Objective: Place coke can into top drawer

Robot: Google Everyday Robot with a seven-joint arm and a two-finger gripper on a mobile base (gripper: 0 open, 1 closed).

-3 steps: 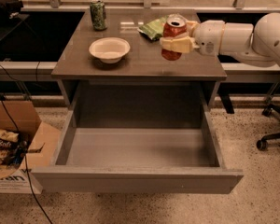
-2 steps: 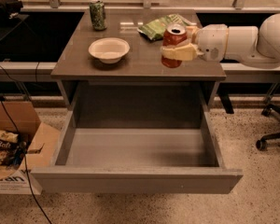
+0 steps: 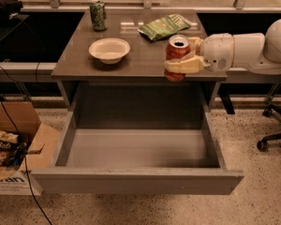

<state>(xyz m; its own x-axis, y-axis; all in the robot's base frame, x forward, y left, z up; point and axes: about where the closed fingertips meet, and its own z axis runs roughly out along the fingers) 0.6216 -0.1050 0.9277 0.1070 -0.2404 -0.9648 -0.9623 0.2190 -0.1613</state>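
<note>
The coke can (image 3: 176,50), red with a silver top, is held upright in my gripper (image 3: 183,60), whose pale fingers (image 3: 182,65) are shut around its lower half. The can hangs over the front right edge of the grey cabinet top, above the back of the drawer. The top drawer (image 3: 136,177) is pulled fully open below, a wide shallow grey box with nothing in it. My white arm (image 3: 243,50) reaches in from the right.
On the cabinet top (image 3: 136,62) stand a white bowl (image 3: 109,49), a green patterned can (image 3: 98,15) at the back left, and a green chip bag (image 3: 165,26). A cardboard box (image 3: 11,149) sits on the floor at left; an office chair base (image 3: 274,137) at right.
My gripper has carried the coke can forward and down, from above the chip bag toward the cabinet's front edge over the open drawer.
</note>
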